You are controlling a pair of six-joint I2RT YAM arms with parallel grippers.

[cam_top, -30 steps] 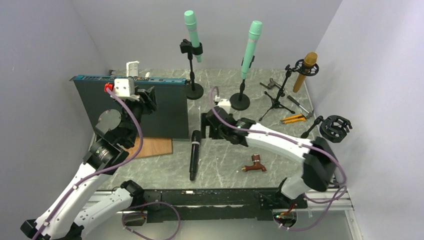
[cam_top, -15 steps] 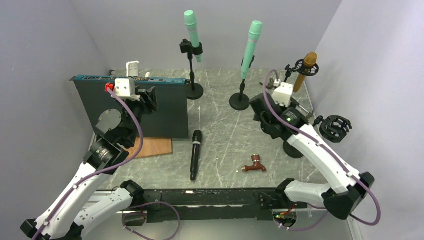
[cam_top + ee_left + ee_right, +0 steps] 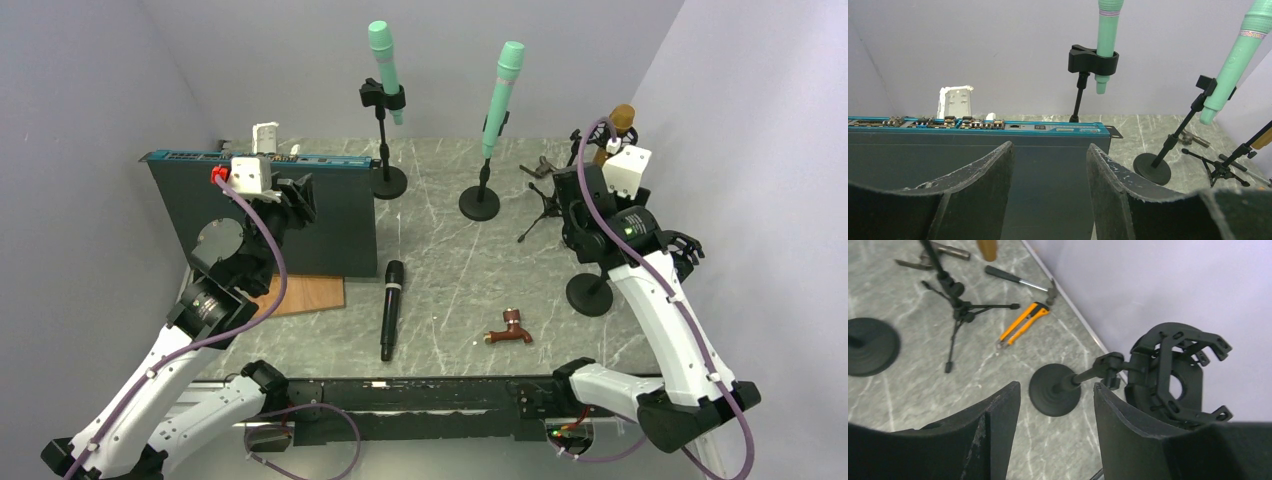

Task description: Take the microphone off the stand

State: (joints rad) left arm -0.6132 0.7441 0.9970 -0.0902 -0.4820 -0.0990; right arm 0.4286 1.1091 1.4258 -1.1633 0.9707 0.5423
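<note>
Three microphones are seen upright in stands along the upper part of the top view. The gold microphone [image 3: 622, 118], at the upper right, is judged to be the one meant, since the right arm is raised just beside it. It is clipped in a ring mount on a black tripod stand [image 3: 548, 205] and is partly hidden by the wrist camera. Its amber lower end shows at the top edge of the right wrist view.

The right gripper [image 3: 1055, 387] is partly open, with nothing between its fingers. Below it lie the round base and the empty shock mount [image 3: 1173, 375] of another stand. The left gripper [image 3: 1050, 147] is likewise partly open and empty, raised before a dark rack unit [image 3: 265, 215] at the left. Two green microphones [image 3: 383, 60] are clipped in stands at the upper centre. A black microphone [image 3: 388, 308] lies flat on the table at the centre.

The gold microphone is expected to be stiff, smooth and fairly weighty, with a grille that dents easily. It is best taken on the plain body, clear of the ring. It would be drawn out along its own axis, since the light tripod could be tipped by a sideways pull.
</note>
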